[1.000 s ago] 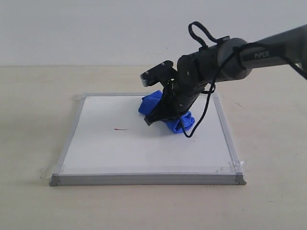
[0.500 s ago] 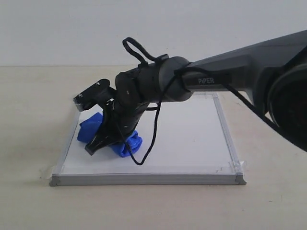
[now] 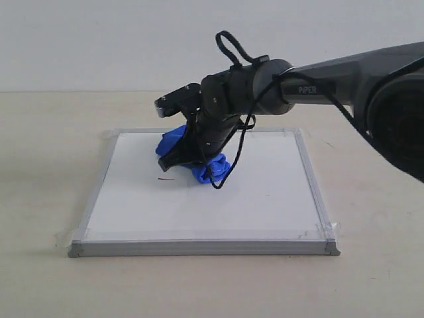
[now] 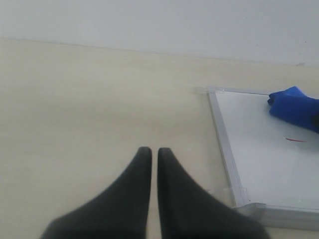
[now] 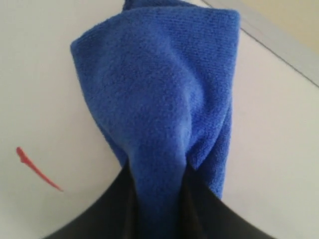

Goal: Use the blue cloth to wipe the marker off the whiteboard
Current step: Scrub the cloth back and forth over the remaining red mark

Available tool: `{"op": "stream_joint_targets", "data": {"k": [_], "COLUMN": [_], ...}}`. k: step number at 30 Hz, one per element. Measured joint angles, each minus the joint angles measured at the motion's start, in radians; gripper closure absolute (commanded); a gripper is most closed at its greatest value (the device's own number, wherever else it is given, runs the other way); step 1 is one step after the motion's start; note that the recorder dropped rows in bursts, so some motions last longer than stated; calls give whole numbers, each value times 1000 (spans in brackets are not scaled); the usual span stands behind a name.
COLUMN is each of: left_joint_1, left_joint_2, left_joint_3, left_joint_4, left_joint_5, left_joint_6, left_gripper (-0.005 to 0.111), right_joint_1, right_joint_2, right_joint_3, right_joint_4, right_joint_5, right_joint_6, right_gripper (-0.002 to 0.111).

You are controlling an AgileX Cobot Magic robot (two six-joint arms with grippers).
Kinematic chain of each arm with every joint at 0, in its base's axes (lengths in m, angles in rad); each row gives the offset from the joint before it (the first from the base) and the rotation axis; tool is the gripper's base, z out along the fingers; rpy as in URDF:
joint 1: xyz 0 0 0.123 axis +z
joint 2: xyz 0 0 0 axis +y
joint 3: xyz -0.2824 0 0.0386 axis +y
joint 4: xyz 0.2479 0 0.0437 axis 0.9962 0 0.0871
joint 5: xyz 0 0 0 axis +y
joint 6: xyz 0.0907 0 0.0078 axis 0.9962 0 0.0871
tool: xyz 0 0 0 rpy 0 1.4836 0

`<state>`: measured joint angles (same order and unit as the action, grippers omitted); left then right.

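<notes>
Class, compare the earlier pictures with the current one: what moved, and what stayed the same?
The right tool, shut on the blue cloth, swept left across the whiteboard, then came back toward its middle. The grip is unchanged, the whiteboard has not shifted, and the short red marker stroke remains, just left of the cloth.

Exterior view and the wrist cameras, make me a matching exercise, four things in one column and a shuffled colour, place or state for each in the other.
Column one:
1. blue cloth
2. marker
3. left gripper
4. whiteboard

Column two:
A. shut, holding nothing, off to the side of the board
B. white with a silver-grey frame
C. short red streak on the board
D. clamped in the right gripper

Pairs: 1-D, 2-C, 3-A, 4-B
</notes>
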<state>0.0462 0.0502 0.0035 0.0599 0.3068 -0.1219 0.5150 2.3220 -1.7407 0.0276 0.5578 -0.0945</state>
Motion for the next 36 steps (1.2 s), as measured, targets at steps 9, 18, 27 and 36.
{"op": "stream_joint_targets", "data": {"k": [9,18,27,36], "left_joint_1": [0,0,0,0], "left_joint_2": [0,0,0,0], "left_joint_3": [0,0,0,0], "left_joint_4": [0,0,0,0], "left_joint_5": [0,0,-2,-2], "left_joint_6": [0,0,0,0], "left_gripper": [102,102,102,102], "right_joint_1": [169,126,44,140], "right_joint_2": [46,69,79,77], "right_joint_3": [-103,-167,-171,-181], "right_joint_4": [-13,-179,-271,218], "right_joint_5": [64,126,175,182], "right_joint_6": [-88,73,123,-308], "right_gripper": [108,108,108,108]}}
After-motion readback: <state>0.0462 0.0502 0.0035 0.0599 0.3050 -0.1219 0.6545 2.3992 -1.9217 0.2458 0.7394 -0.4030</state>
